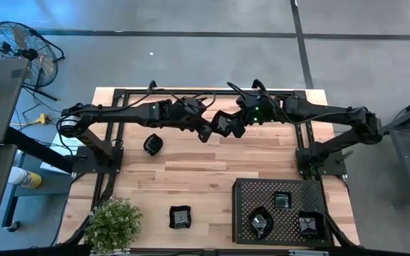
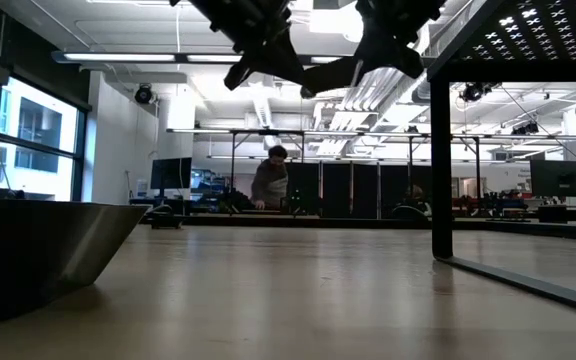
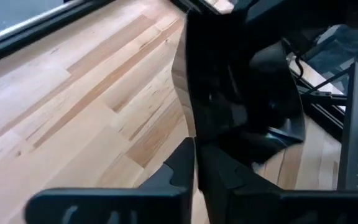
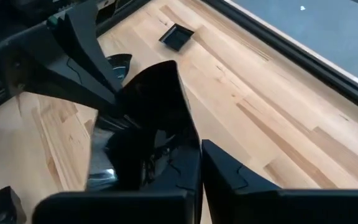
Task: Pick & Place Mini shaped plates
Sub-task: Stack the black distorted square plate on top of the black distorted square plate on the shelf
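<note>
Both claws (image 1: 206,132) (image 1: 232,129) grip one mini plate (image 1: 222,124)

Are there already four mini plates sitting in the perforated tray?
No: the high view shows three mini plates in the perforated tray, with two others still out on the table.

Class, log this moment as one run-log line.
handover mid-air | left end effector and right end effector both shut on glossy black mini plate | black perforated tray: three plates
</note>
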Controlling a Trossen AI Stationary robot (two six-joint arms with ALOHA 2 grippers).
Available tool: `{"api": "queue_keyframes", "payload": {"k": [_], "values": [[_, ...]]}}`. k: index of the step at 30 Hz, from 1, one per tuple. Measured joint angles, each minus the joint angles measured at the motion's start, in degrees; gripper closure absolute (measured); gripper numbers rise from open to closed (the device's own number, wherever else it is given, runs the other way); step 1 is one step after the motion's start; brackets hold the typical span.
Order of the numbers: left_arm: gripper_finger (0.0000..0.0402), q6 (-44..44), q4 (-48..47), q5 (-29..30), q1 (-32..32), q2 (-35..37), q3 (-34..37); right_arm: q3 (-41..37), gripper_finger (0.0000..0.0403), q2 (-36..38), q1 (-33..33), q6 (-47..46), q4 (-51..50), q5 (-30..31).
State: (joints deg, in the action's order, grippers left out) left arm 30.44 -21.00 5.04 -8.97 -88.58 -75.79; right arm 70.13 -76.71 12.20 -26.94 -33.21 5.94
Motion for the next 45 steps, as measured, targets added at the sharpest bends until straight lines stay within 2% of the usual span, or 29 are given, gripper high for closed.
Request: {"api": "queue_keyframes", "payload": {"k": [10,15,18,20,26,29,34,45], "values": [[0.0268,-0.2,0.5,0.5,0.0,4.0,-0.1,0.0,0.0401,3.1,0.7,-0.7,-2.3,-0.6],[0.0246,-3.5,0.3,1.5,0.0,7.7,-0.1,0.0,0.0401,7.6,2.4,-1.2,-5.4,-0.5],[0.0259,-5.9,0.5,2.3,0.0,9.8,-0.1,0.0,0.0402,10.8,3.4,-1.0,-9.0,-0.5],[0.0283,-7.2,1.2,3.0,0.0,10.7,0.7,0.0,0.0402,13.2,3.9,-0.8,-11.4,-0.7],[0.0388,-8.1,8.3,2.9,0.0,12.0,6.5,0.0,0.0402,20.8,3.9,-3.2,-18.3,-3.1],[0.0386,-7.9,14.1,2.0,0.0,12.1,9.7,0.0,0.0402,23.2,1.3,-6.2,-19.8,-4.6],[0.0388,-7.7,17.4,1.8,-0.1,12.1,13.1,0.0,0.0401,24.2,-6.9,-13.1,-22.3,-5.1],[0.04,-7.7,17.9,2.0,-0.1,12.1,15.2,0.0,0.0401,24.6,-32.0,-35.9,-24.3,-5.1]]}}
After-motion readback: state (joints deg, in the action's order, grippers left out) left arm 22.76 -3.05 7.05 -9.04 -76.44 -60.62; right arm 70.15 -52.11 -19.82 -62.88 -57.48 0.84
